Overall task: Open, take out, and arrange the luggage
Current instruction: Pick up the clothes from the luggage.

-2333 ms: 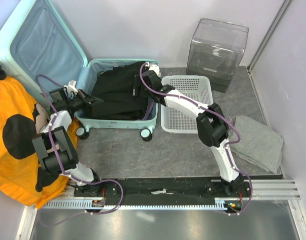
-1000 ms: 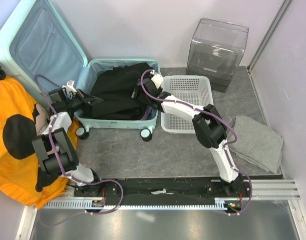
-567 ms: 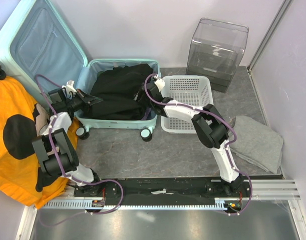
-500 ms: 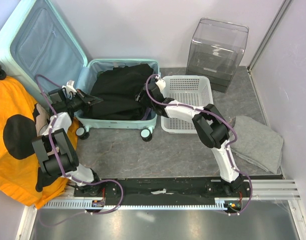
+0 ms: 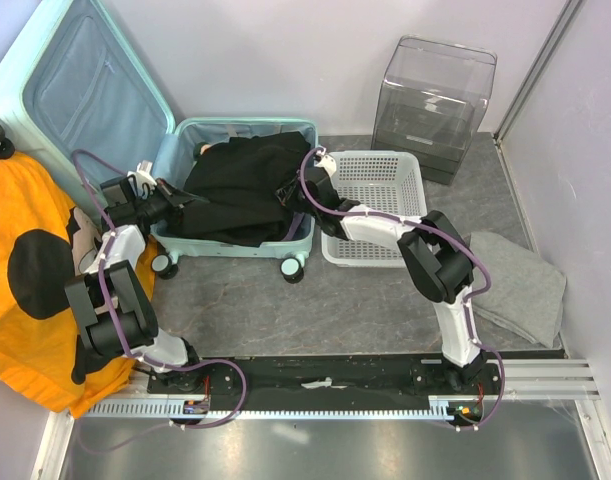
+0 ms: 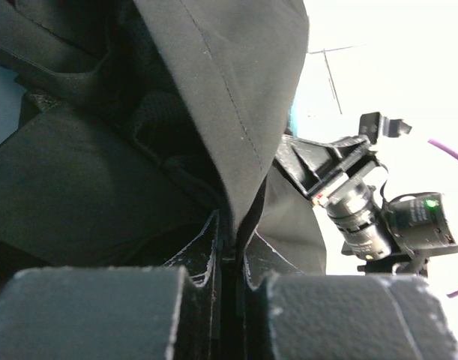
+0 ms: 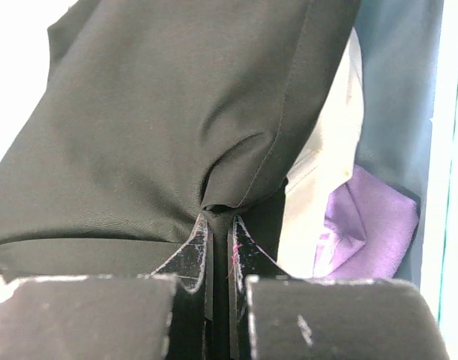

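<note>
The mint luggage (image 5: pixel 237 246) lies open on the floor, its lid (image 5: pixel 85 90) leaning back at the left. A black garment (image 5: pixel 235 185) fills the lower half. My left gripper (image 5: pixel 181 200) is shut on the garment's left edge, and a fold of the black garment (image 6: pixel 236 97) is pinched between the tips of the left gripper (image 6: pixel 231 225). My right gripper (image 5: pixel 289 190) is shut on the garment's right side, where the black garment (image 7: pixel 176 112) bunches into the closed tips of the right gripper (image 7: pixel 220 217). Under it lie a white cloth (image 7: pixel 318 176) and a purple cloth (image 7: pixel 367 217).
A white mesh basket (image 5: pixel 377 212) stands right of the suitcase, touching it. A clear plastic box (image 5: pixel 435 95) sits behind the basket. Grey cloth (image 5: pixel 515 285) lies at the right wall. An orange and black cloth (image 5: pixel 30 265) covers the floor at the left.
My right gripper came down onto the garment's right side and closed on it. The black cloth has bunched and shifted a little. The left gripper kept its hold.
</note>
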Controlling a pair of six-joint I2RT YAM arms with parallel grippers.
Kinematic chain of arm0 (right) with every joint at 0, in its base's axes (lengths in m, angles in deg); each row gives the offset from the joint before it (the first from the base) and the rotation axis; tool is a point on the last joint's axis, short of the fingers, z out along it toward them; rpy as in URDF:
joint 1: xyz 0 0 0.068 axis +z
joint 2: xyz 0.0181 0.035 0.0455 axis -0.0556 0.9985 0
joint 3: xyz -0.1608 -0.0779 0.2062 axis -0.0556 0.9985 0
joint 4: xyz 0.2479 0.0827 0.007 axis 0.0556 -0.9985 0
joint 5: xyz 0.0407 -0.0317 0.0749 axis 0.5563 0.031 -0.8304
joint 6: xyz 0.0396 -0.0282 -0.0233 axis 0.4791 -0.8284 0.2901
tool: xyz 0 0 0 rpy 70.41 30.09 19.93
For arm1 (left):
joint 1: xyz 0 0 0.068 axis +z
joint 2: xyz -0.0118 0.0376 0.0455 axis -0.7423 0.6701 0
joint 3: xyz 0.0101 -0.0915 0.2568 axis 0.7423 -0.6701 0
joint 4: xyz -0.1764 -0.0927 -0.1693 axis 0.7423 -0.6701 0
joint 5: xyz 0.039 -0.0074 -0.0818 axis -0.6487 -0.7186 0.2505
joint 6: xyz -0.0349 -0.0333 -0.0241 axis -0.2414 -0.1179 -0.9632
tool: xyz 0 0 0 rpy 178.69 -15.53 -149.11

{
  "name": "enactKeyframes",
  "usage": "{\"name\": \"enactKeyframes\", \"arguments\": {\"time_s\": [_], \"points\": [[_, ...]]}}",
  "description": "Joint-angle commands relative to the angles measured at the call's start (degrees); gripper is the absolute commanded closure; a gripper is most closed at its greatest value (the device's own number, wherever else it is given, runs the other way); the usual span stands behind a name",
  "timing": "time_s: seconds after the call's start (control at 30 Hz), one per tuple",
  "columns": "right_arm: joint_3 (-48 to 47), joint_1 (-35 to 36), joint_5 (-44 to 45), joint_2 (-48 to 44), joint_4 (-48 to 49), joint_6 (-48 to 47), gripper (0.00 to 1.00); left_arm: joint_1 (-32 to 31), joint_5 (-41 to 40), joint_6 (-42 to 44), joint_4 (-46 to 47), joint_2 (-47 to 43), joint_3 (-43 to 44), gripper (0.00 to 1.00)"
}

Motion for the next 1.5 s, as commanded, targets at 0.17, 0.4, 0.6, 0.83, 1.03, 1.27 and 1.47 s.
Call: {"name": "enactKeyframes", "arguments": {"time_s": [0.17, 0.4, 0.6, 0.83, 1.03, 1.27, 1.47], "points": [[-2.15, -0.45, -0.37, -8.99, -2.94, -8.42, 1.0, 0.69, -7.81, 6.68, -4.0, -5.39, 4.4, 0.44], [-6.28, -4.14, -4.67, -8.38, -11.38, -10.97, 1.0, 0.69, -13.08, 9.85, -7.79, -7.5, 5.63, 0.27], [-6.46, -7.65, -9.93, -9.61, -14.28, -11.77, 1.0, 0.69, -14.58, 10.73, -8.93, -8.21, 5.98, 0.25], [-7.17, -12.04, -15.31, -11.63, -19.38, -13.61, 1.0, 0.69, -14.67, 10.64, -9.02, -8.21, 6.07, 0.24], [-2.6, -16.17, -19.53, -15.32, -21.05, -14.49, 1.0, 0.69, -14.23, 10.47, -8.93, -8.73, 6.16, 0.24], [3.55, -17.5, -19.44, -19.28, -23.08, -17.56, 1.0, 0.69, -14.32, 10.55, -8.93, -8.65, 6.16, 0.24], [11.64, -18.03, -13.3, -23.93, -23.08, -19.23, 1.0, -0.36, -14.5, 10.73, -9.02, -8.82, 6.07, 0.24]]}}
